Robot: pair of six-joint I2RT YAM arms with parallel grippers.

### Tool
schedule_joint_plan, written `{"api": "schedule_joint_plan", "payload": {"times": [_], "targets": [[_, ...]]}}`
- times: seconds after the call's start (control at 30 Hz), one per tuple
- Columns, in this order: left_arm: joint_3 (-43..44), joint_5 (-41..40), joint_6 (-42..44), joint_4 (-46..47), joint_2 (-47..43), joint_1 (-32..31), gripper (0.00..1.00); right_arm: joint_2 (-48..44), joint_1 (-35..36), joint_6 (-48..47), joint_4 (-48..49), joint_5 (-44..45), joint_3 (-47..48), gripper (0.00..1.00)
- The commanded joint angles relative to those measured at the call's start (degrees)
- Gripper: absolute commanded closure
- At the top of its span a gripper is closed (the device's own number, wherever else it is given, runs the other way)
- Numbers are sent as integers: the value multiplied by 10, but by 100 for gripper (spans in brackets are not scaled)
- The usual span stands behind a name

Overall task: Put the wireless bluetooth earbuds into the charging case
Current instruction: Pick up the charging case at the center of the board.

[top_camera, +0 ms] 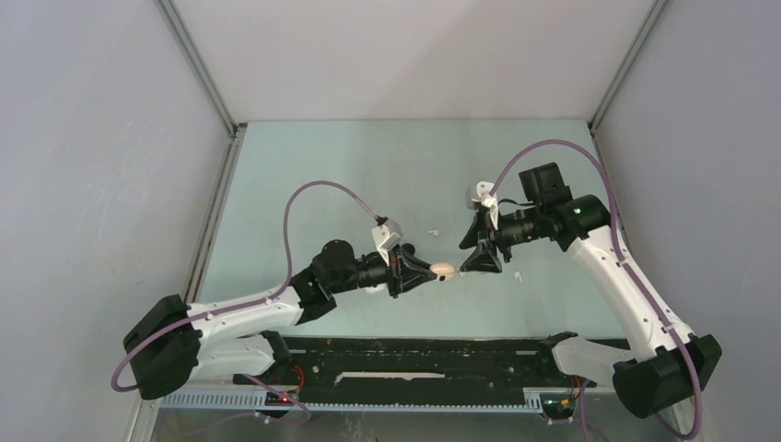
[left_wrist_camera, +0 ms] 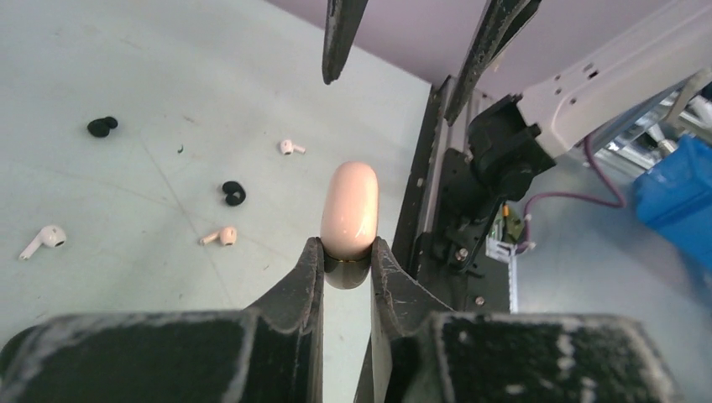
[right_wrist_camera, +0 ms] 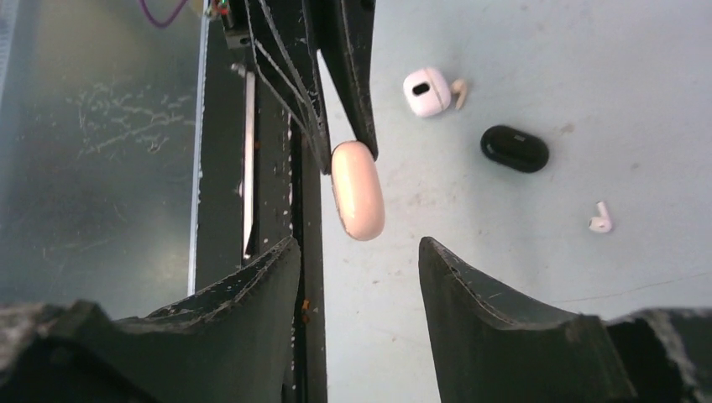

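My left gripper [left_wrist_camera: 348, 248] is shut on the base of a pink charging case [left_wrist_camera: 349, 210] and holds it closed above the table. In the top view the case [top_camera: 443, 270] sits between both grippers. My right gripper [right_wrist_camera: 359, 252] is open and empty, its jaws facing the free end of the case [right_wrist_camera: 358, 189] without touching it. Earbuds lie loose on the table: two black ones [left_wrist_camera: 102, 126] [left_wrist_camera: 234, 194], a pink one [left_wrist_camera: 222, 236], and white ones [left_wrist_camera: 44, 241] [left_wrist_camera: 289, 147] [right_wrist_camera: 599, 220].
A white case [right_wrist_camera: 426, 91] with an earbud [right_wrist_camera: 459, 92] beside it and a closed black case [right_wrist_camera: 515, 148] lie on the table beyond the pink case. The black rail [top_camera: 414, 368] runs along the near edge. Grey walls enclose the table.
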Motion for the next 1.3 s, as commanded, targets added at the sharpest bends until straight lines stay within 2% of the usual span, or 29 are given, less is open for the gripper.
{"api": "schedule_joint_plan", "payload": {"times": [0.0,0.47,0.83,1.03,1.13,1.17,1.27], "targets": [[20,6,62,-29,-11,-4,98,19,20,-69,-52,39,15,43],[31,44,62,-22,-15,-4,98,73,71,-13,-15,24,16,43],[28,43,59,-9,-21,-4,98,109,95,7,-16,22,16,52],[22,41,57,-2,-23,-4,98,115,101,14,-18,17,15,65],[20,36,58,-1,-26,-4,97,115,103,14,-19,17,15,78],[19,31,57,0,-26,-4,93,113,103,14,-19,17,15,82],[11,8,56,-1,-29,-4,60,101,104,16,-17,23,16,91]]}}
